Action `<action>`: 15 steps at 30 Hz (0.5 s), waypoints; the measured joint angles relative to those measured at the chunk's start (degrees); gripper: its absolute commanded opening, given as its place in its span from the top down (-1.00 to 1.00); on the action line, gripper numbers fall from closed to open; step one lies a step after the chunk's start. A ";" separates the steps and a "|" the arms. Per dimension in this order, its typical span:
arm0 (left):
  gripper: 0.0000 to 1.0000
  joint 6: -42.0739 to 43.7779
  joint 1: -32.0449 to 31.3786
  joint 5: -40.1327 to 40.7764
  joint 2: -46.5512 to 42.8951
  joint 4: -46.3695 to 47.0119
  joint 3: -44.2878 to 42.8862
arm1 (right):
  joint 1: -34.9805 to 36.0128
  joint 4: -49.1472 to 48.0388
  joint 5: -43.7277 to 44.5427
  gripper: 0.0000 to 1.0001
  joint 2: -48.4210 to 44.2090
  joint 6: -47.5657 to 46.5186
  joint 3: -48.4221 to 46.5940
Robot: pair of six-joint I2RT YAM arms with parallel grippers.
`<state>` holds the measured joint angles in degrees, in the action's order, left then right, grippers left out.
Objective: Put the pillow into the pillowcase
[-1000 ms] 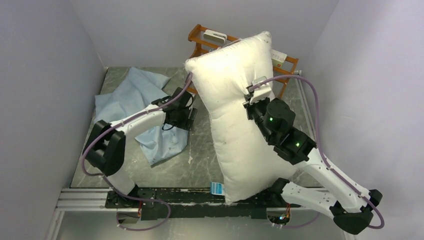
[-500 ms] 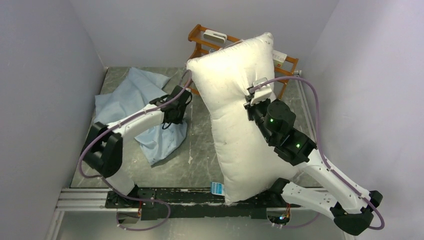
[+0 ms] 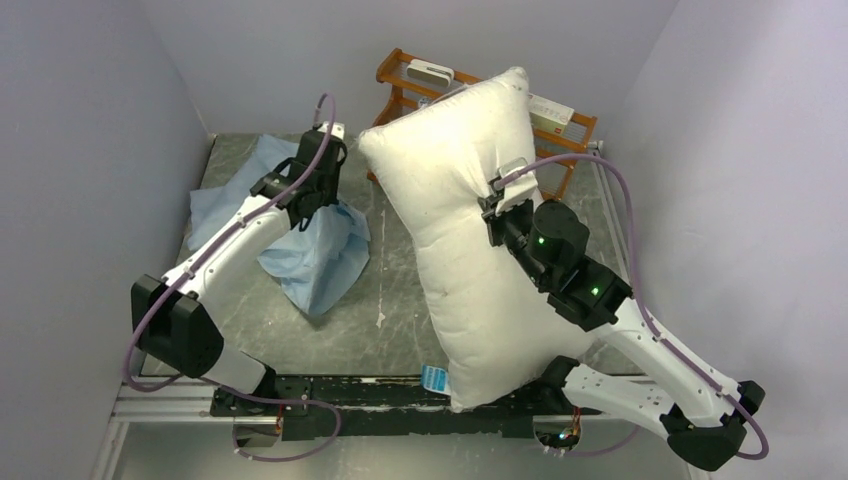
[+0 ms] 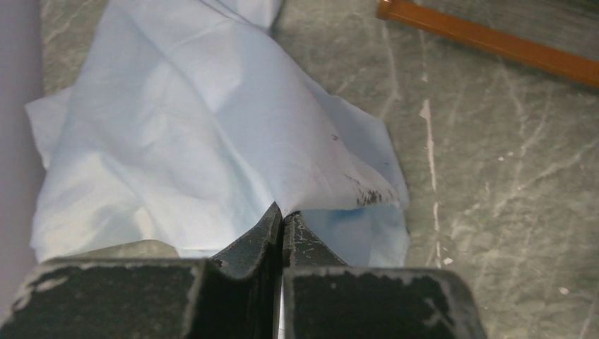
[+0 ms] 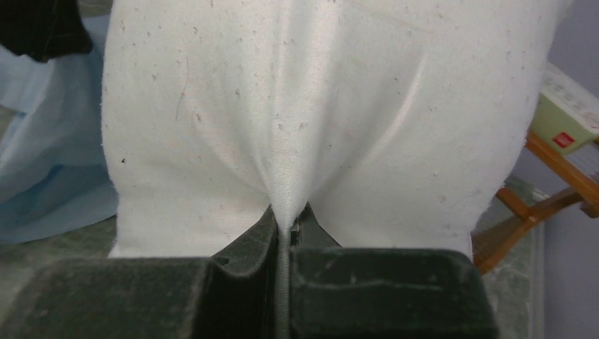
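The off-white pillow (image 3: 470,230) stands tilted from the near table edge up toward the back, its small blue tag (image 3: 433,377) at the bottom end. My right gripper (image 3: 497,200) is shut on a pinch of the pillow (image 5: 332,113) cloth, which runs down between its jaws (image 5: 286,222). The pale blue pillowcase (image 3: 310,245) lies crumpled at the left, with one part pulled up into a peak. My left gripper (image 3: 325,185) is shut on that raised fold of the pillowcase (image 4: 212,141); the cloth enters its closed tips (image 4: 283,215).
A wooden rack (image 3: 420,85) with small boxes stands behind the pillow at the back; its orange rail (image 4: 494,42) shows in the left wrist view. Grey walls close in the left, back and right. Marbled table surface (image 3: 390,300) lies between pillowcase and pillow.
My left gripper closed on the pillowcase and lifted it up and toward the back, raising the cloth into a peak. The pillow's top has tipped slightly left with the right gripper.
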<state>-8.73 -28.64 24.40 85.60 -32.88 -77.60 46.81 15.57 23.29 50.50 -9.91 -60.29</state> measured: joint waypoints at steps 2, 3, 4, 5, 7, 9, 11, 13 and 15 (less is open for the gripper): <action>0.90 0.98 1.62 0.02 -0.35 -0.20 -0.31 | 0.00 0.72 -2.54 1.00 0.02 0.87 0.00; 0.90 1.49 2.03 0.02 -0.44 -0.26 -0.70 | 0.00 1.14 -3.82 1.00 0.09 1.20 0.00; 0.91 1.88 2.29 0.02 -0.52 -0.31 -1.05 | -0.02 1.53 -4.90 1.00 0.20 1.51 -0.02; 0.90 2.32 2.67 -0.02 -0.66 -0.48 -1.53 | -0.04 1.92 -6.29 1.00 0.52 1.92 -0.04; 0.90 2.91 3.45 -0.66 -1.29 -0.52 -1.81 | -0.04 2.62 -8.85 1.00 1.68 2.45 -0.28; 0.91 3.23 4.55 -1.79 -2.10 -0.76 -1.79 | -0.09 2.95 -11.08 1.00 3.43 3.15 -0.61; 0.90 3.50 6.16 -3.08 -3.13 -0.98 -1.81 | -0.09 3.15 -13.33 1.00 5.31 3.89 -0.72; 0.91 3.65 7.32 -4.04 -4.02 -1.46 -2.16 | -0.09 3.26 -15.13 1.00 6.75 4.55 -0.72; 0.91 3.85 7.87 -4.96 -4.28 -2.36 -3.43 | -0.09 3.26 -16.85 1.00 7.93 5.16 -0.72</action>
<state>-4.89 -20.78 19.44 81.32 -35.24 -81.03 46.72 18.83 6.44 58.43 -4.75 -61.01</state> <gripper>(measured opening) 0.054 0.029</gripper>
